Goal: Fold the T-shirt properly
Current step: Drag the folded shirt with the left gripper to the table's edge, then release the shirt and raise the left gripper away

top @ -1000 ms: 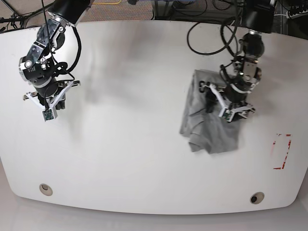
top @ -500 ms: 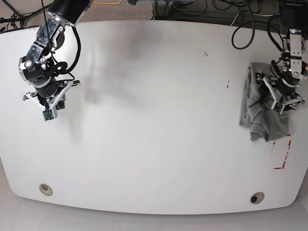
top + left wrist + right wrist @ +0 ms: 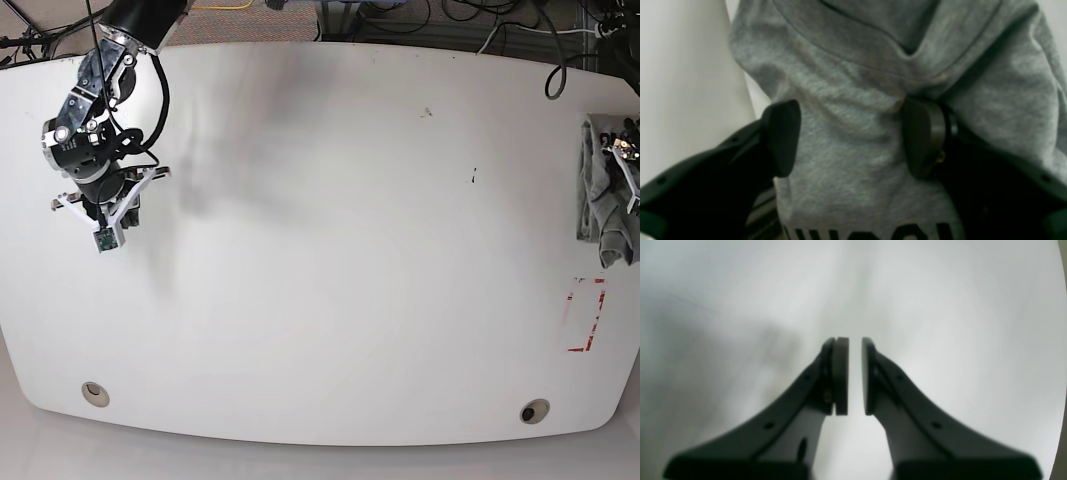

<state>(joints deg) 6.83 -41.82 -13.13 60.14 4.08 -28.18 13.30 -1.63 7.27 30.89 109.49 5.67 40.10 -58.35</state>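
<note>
We see the left claw (image 3: 850, 136) with its jaws spread wide, the soft, wrinkled heather-grey cotton T-shirt (image 3: 853, 173) draped between and over them, collar beyond the tips, black lettering nearer the wrist; whether cloth is pinched we cannot tell. In the base view the garment hangs bunched at the white counter (image 3: 330, 250) edge, likely carried for repositioning. The right claw (image 3: 855, 376), nearly closed and empty, hovers over bare counter, well apart

Bright, even overhead light; soft shadows smear the table (image 3: 330, 250), and both wrist views are blurred close up.
</note>
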